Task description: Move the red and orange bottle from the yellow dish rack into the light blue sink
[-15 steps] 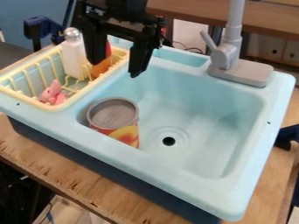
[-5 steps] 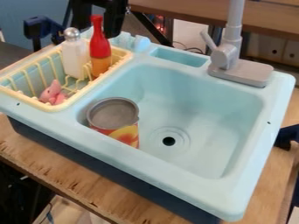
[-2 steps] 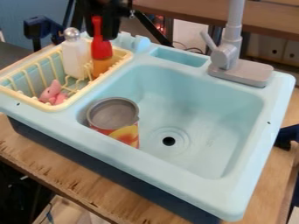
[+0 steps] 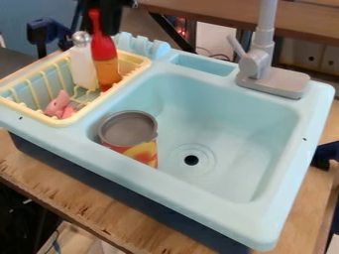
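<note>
The black gripper [image 4: 103, 20] hangs at the top left, over the back of the yellow dish rack [image 4: 141, 63]. It is right at the slim neck of a red-and-orange bottle [image 4: 106, 57], which leans with its top toward the left. The bottle's lower end is in the rack's back right part. A white shaker with a metal cap [image 4: 83, 67] stands close to its left. Farther forward in the rack lies a pink toy [image 4: 59, 104]. A can with a grey top and a red-and-yellow label [image 4: 128, 130] leans in the sink's left front corner.
The light blue sink [image 4: 218, 124] has a round black drain hole at its bottom. A grey faucet [image 4: 261, 67] rises from the back right rim. The sink unit sits on a wooden table [image 4: 73, 198].
The gripper first went back and up from over the sink's rear left, then came to the bottle and shifted left. The bottle's top has moved left and up, and it now tilts.
</note>
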Available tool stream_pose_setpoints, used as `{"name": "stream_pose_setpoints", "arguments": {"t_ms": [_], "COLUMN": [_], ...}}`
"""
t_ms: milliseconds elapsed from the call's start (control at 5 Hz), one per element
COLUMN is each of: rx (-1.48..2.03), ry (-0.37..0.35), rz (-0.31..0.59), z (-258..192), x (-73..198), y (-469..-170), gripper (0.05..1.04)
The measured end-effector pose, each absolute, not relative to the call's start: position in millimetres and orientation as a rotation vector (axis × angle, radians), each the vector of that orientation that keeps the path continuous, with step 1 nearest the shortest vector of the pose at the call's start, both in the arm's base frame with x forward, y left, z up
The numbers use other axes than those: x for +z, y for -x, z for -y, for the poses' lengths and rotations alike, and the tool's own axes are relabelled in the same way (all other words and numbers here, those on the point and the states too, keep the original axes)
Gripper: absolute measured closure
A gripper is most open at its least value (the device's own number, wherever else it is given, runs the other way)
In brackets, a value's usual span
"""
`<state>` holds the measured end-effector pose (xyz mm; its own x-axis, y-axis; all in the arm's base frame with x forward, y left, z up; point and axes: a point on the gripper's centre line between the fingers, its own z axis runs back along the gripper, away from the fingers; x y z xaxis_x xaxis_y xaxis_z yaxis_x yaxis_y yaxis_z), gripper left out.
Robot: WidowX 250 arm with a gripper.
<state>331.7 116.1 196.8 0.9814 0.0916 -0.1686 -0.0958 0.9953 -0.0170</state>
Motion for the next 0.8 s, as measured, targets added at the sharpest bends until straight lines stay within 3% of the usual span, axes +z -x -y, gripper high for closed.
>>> {"name": "stream_pose_setpoints", "arguments": {"t_ms": [200,400,800], "rx": [0.130,0.115,0.033], "ry": [0.008,0.028,0.036], "rz": [-0.077,-0.096,-0.147], "z": [-108.3,-85.5,-46.2], "x": [238.7,248.7,235.6], "y": [-315.4,-298.0,-301.6], "gripper": [0.736,0.736,0.736]}}
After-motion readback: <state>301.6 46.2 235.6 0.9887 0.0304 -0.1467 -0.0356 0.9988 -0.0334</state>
